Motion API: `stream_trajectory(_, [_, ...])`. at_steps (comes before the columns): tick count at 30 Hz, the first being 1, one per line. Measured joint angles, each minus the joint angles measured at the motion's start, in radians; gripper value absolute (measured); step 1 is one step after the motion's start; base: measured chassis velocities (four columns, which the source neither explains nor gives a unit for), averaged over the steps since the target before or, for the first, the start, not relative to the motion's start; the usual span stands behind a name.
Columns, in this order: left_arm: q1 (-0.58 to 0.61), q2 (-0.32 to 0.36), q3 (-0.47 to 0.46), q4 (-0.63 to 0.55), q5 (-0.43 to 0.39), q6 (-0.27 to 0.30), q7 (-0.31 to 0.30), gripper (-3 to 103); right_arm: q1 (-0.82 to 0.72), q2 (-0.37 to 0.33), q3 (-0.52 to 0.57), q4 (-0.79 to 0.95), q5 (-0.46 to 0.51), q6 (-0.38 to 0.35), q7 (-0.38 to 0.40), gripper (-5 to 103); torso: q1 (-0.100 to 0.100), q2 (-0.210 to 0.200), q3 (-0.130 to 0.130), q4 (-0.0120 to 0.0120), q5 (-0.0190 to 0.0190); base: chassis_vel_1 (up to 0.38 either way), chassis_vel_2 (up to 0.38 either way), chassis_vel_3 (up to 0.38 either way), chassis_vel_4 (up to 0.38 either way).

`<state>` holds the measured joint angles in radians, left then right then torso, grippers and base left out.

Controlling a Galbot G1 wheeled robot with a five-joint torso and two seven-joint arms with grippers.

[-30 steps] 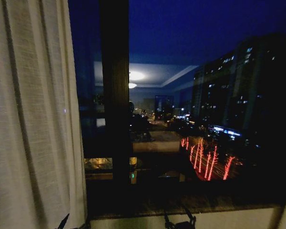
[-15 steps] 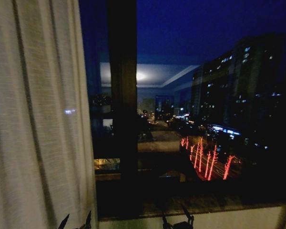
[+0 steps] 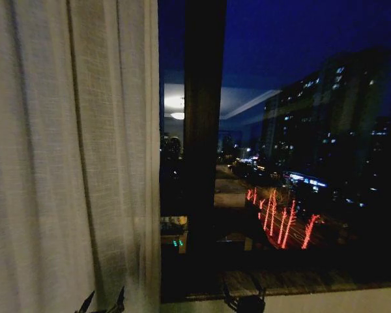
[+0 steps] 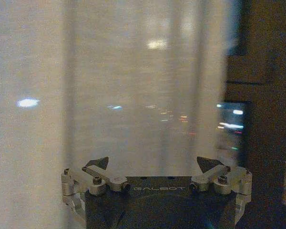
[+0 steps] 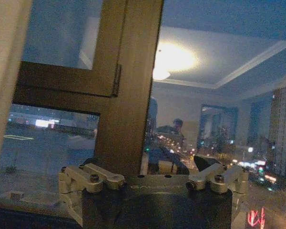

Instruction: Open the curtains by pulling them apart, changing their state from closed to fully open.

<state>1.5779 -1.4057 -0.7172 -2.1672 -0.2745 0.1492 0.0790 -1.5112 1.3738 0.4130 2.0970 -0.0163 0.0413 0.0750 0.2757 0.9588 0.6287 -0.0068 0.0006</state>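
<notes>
**Presently: curtain covers left of window, both grippers empty**

Presently the sheer cream curtain (image 3: 65, 156) hangs in vertical pleats over the left part of the head view, from the top edge down to the bottom. Its free edge lies just left of the dark upright window frame (image 3: 204, 143). To the right of that frame the glass (image 3: 313, 130) is uncovered, showing a night street with lit buildings and a reflection of a ceiling light.

Left gripper (image 4: 152, 164): low in the head view, directly in front of the curtain's lower part. The wrist view shows its two dark fingertips (image 4: 99, 162) spread wide apart with nothing between them; the pleated fabric fills the background beyond. Whether the tips touch the fabric cannot be told.

Right gripper (image 5: 150, 164): low in the head view, at the stone window sill (image 3: 326, 280), right of the frame. Its fingers are likewise spread and hold nothing. Beyond it the wrist view shows the wooden frame (image 5: 128, 86) with a hinge, and a strip of curtain (image 5: 5, 71) at one edge
</notes>
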Motion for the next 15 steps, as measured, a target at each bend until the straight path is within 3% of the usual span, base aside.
stream_trajectory(2, [-0.061, 0.048, 0.016, 0.025, -0.021, 0.038, 0.038, 100, 0.003, 0.000, -0.001, -0.001, -0.002, 0.000, 0.000, 100, 0.000, 0.000, 0.000, -0.0001, -0.0003, -0.043, -0.047, 0.033, 0.056])
stream_trajectory(7, [-0.200, 0.115, 0.066, 0.118, -0.052, 0.097, 0.025, 100, 0.007, 0.000, -0.013, -0.003, -0.020, 0.000, -0.003, 100, 0.000, 0.000, 0.000, 0.0000, -0.0012, -0.007, -0.008, 0.010, 0.011])
stream_trajectory(14, [-0.293, 0.133, 0.090, 0.220, -0.035, 0.092, 0.019, 100, 0.011, 0.000, -0.012, -0.007, -0.031, 0.005, -0.008, 100, 0.000, 0.000, 0.000, 0.0003, -0.0011, 0.000, 0.000, 0.000, 0.000])
stream_trajectory(15, [-0.331, 0.135, 0.103, 0.253, -0.029, 0.085, 0.039, 100, 0.012, 0.000, -0.010, -0.009, -0.041, 0.010, -0.013, 100, 0.000, 0.000, 0.000, 0.0001, -0.0006, 0.000, 0.000, 0.000, 0.000])
